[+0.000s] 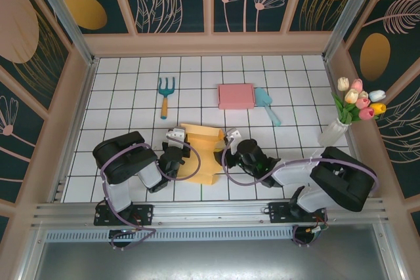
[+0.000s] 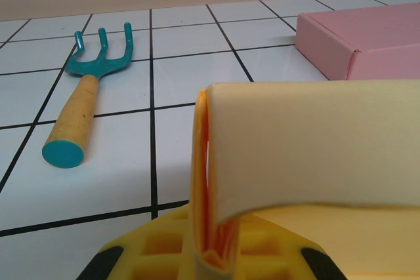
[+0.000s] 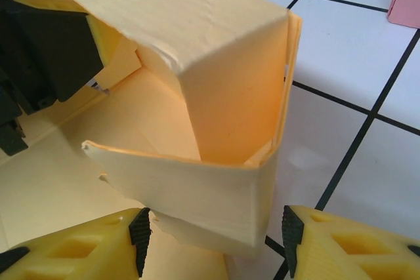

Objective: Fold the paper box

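Yellow paper box (image 1: 203,152) is lying partly folded on the white gridded desk (image 1: 131,77), near its front edge between both arms. Left end effector (image 2: 210,260) is clamping tight on a raised flap at the box's left side. Right end effector (image 3: 213,227) is standing partly open, its yellow fingers (image 3: 328,240) flanking a folded corner; whether they are touching it cannot be told. Teal hand fork with wooden handle (image 1: 165,95) and flat pink cardboard box (image 1: 236,96) are lying well beyond.
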Motion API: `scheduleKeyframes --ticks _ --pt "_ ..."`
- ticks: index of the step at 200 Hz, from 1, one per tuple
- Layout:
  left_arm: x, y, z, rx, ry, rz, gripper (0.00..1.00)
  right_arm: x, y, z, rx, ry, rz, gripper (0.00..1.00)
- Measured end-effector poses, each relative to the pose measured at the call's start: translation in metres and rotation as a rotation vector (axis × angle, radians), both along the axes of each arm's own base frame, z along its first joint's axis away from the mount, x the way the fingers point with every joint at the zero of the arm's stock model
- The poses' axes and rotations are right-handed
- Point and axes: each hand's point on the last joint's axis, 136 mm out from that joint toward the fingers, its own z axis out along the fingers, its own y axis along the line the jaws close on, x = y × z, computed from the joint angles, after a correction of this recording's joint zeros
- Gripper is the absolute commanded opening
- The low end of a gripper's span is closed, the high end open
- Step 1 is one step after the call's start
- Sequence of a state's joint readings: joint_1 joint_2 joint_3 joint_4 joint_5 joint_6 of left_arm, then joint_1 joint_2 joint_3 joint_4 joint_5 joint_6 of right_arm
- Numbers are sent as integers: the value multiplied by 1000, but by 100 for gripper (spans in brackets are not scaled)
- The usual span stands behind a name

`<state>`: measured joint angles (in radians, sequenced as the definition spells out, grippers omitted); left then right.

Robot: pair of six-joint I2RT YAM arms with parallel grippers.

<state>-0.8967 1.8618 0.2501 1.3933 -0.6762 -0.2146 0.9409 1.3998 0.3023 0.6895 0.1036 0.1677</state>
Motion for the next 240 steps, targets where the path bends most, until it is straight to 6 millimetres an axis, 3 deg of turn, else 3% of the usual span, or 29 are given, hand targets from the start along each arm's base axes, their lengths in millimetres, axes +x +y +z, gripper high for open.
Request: scheduleKeyframes --ticks 94,155,240 --pt "1 5 0 8 -2 23 0 9 23 -10 -43 -53 -3 54" --pt "1 5 -1 10 -1 25 0 5 27 -9 -45 -69 -4 60" --pt "2 2 0 6 1 13 0 -10 -8 -5 -85 -33 -78 63"
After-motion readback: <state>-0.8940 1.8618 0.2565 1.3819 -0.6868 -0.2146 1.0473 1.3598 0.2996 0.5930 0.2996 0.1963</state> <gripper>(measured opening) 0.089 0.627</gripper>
